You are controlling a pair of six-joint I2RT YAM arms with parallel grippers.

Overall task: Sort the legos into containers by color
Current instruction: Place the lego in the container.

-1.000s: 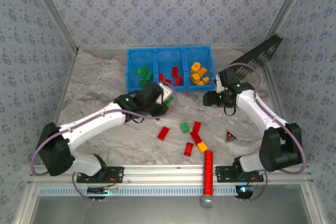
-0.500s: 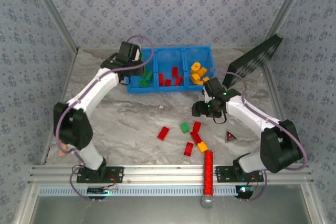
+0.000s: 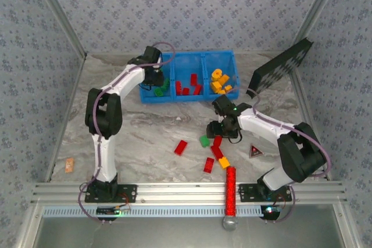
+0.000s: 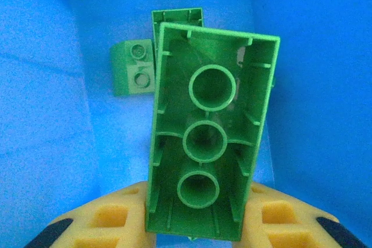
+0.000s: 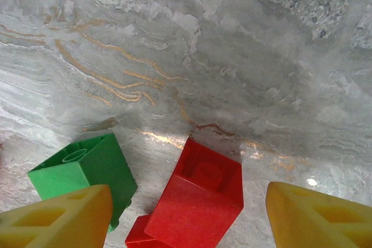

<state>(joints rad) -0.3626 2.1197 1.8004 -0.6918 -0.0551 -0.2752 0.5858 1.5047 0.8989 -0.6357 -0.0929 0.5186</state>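
My left gripper (image 4: 195,204) is shut on a long green lego (image 4: 209,126), gripped at its near end with its hollow underside facing the camera. It hangs over the left compartment of the blue container (image 3: 187,57), where other green legos (image 4: 133,74) lie. In the top view the left gripper (image 3: 157,81) is at that compartment. Red legos (image 3: 189,85) fill the middle compartment and yellow ones (image 3: 220,82) the right. My right gripper (image 5: 189,222) is open low over the table, straddling a red lego (image 5: 200,201), with a green lego (image 5: 87,172) by its left finger.
Loose legos lie mid-table: red (image 3: 181,147), red (image 3: 208,165), orange (image 3: 224,162). A red glittery cylinder (image 3: 231,190) rests at the front rail and a dark triangle (image 3: 255,151) lies by the right arm. A black dotted panel (image 3: 282,65) leans at the back right.
The left arm swung from mid-table back to the bin's left compartment. The right gripper moved from beside the bin forward and left, down over the loose red and green legos.
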